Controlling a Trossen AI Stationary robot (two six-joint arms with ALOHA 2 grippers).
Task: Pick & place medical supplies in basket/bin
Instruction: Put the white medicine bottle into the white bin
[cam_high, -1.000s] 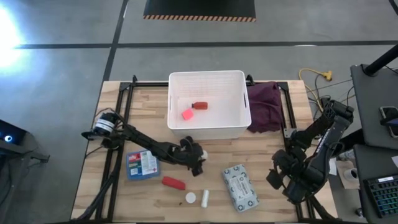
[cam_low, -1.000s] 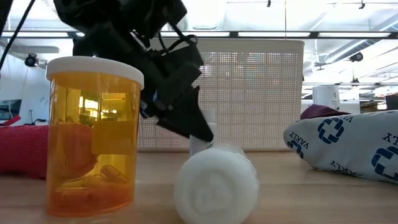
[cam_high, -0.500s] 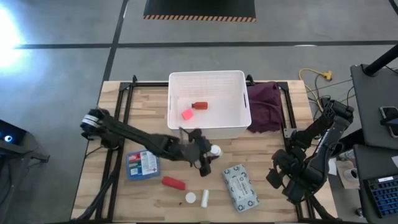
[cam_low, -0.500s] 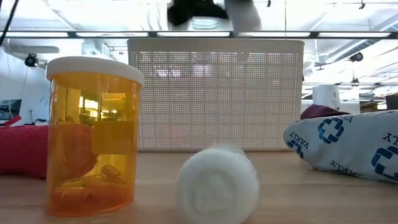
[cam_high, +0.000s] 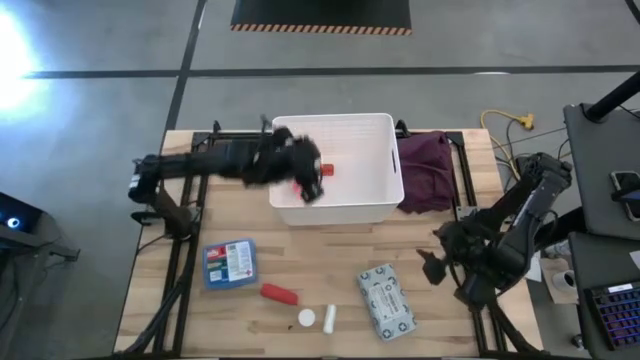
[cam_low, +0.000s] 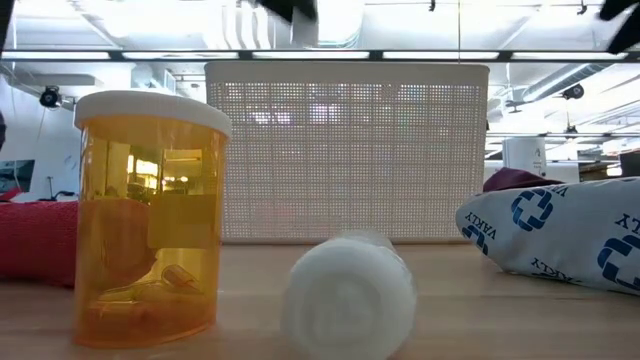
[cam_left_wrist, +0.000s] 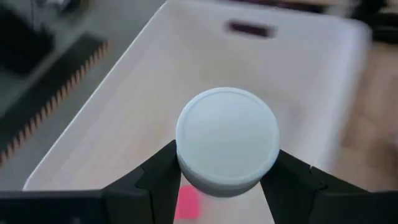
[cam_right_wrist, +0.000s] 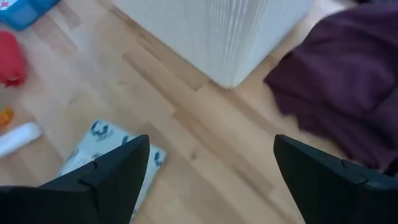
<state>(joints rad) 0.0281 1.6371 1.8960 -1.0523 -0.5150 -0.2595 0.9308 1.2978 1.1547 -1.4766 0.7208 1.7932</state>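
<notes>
— Where has the left pincer (cam_high: 305, 180) got to since a second ago?
— Back then it was low over the desk (cam_high: 420, 250) in front of the tub (cam_high: 345, 205). It has lifted and swung in; now it hangs over the tub's left half, clamped on a small white bottle (cam_left_wrist: 227, 138) whose round cap faces the wrist camera.
— And inside the tub?
— A red bottle (cam_high: 326, 169) near the middle, same spot as before; a pink piece (cam_left_wrist: 186, 202) shows under the held bottle.
— What is left outside?
— The blue box (cam_high: 229, 264), the red tube (cam_high: 279, 294), a white bottle, an orange pill bottle and the patterned pack (cam_high: 387, 301), all unmoved in front of the tub.
— The right arm?
— The right pincer (cam_high: 430, 268) has edged inward from the desk's right edge, fingers (cam_right_wrist: 99, 177) spread wide, holding nothing. The maroon cloth (cam_high: 425, 170) lies right of the tub.
</notes>
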